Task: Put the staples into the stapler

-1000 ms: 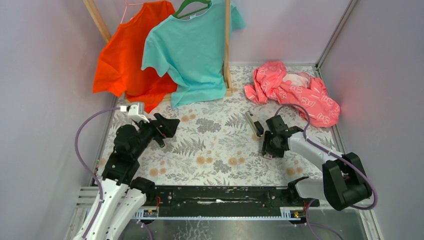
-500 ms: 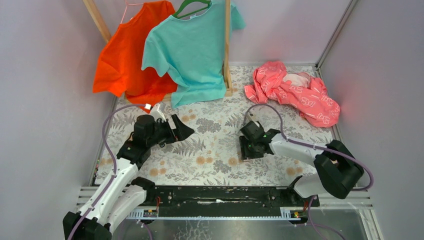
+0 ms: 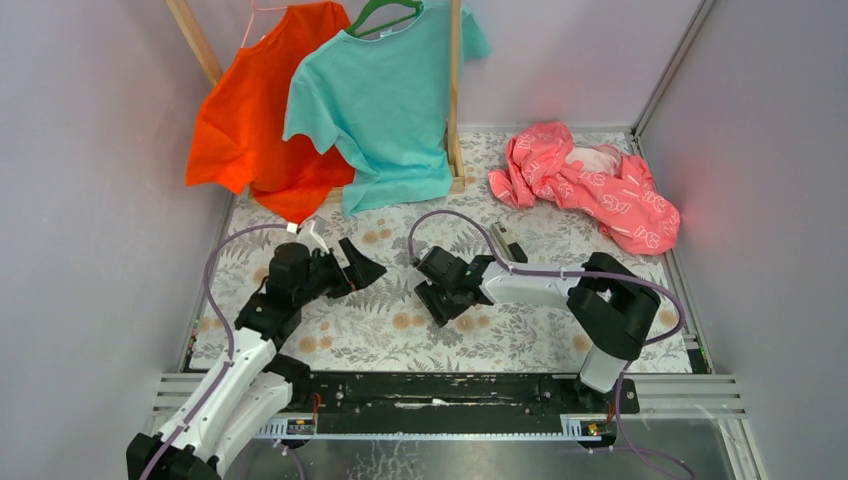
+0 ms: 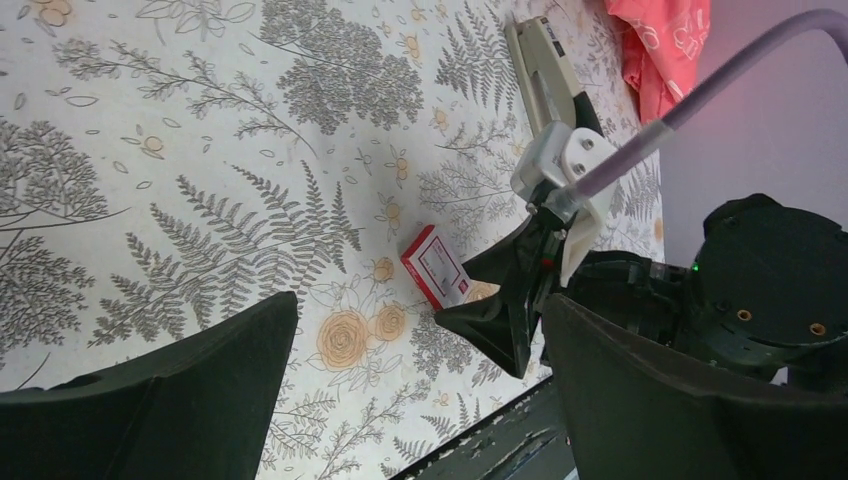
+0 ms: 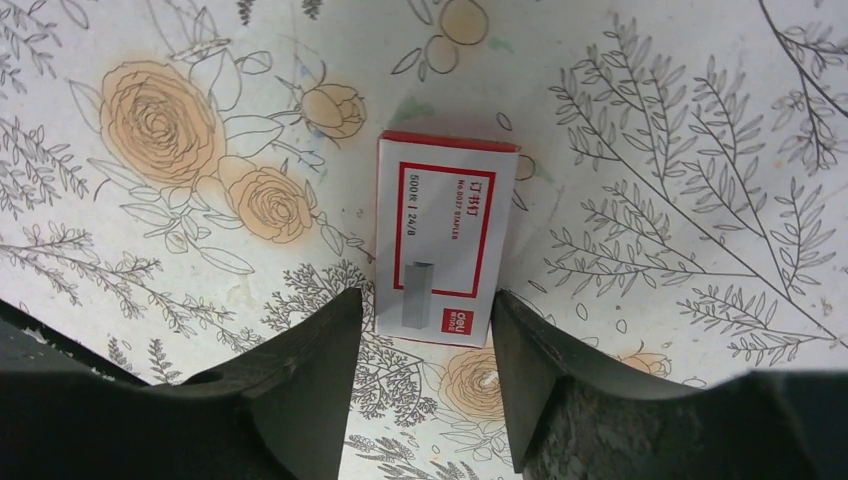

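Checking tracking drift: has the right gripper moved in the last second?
Yes. In the top view the right gripper has swung leftward: it was right of the stapler, now it is left of it, open around the staples.

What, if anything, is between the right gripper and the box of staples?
Nothing visible. The box of staples lies flat on the floral table cover, its near end between the open fingers of the right gripper, with only bare cover around it.

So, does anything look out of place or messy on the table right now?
Only the pink garment, crumpled in a heap at the table's far right corner, unlike the hung teal shirt. The staple box lies flat, closed and undamaged.
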`<state>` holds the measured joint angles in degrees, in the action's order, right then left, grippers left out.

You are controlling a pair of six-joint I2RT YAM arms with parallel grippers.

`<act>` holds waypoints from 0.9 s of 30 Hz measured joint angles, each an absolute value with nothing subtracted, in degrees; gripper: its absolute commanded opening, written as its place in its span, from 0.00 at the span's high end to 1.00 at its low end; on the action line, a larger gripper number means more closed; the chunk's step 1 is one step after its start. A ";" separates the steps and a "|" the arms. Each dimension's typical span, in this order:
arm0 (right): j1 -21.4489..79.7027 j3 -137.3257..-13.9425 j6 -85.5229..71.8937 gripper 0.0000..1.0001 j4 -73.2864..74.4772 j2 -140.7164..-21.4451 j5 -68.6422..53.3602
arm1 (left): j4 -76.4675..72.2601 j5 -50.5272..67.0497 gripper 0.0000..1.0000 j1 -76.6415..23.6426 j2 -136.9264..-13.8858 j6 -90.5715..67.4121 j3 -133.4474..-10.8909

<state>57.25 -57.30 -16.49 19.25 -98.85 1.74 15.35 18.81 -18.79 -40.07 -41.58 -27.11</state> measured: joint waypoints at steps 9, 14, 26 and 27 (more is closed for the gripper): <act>57.78 -57.56 -10.85 0.32 18.85 -99.15 0.97 | 13.50 18.22 0.01 -18.79 -42.68 -43.16 -24.53; 57.80 -57.25 -8.75 0.30 18.41 -99.13 2.79 | 10.94 19.31 0.03 -18.87 -45.54 -43.86 -23.97; 51.92 -56.34 -5.85 0.32 18.72 -98.35 3.11 | 3.01 20.91 0.09 -20.14 -50.94 -45.63 -23.05; 51.40 -56.25 -5.30 0.32 18.76 -98.26 2.79 | 2.04 21.17 0.10 -20.36 -51.70 -46.00 -22.74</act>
<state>51.40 -56.25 -5.30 18.76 -98.26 2.79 2.04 21.17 -20.36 -51.70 -46.00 -22.74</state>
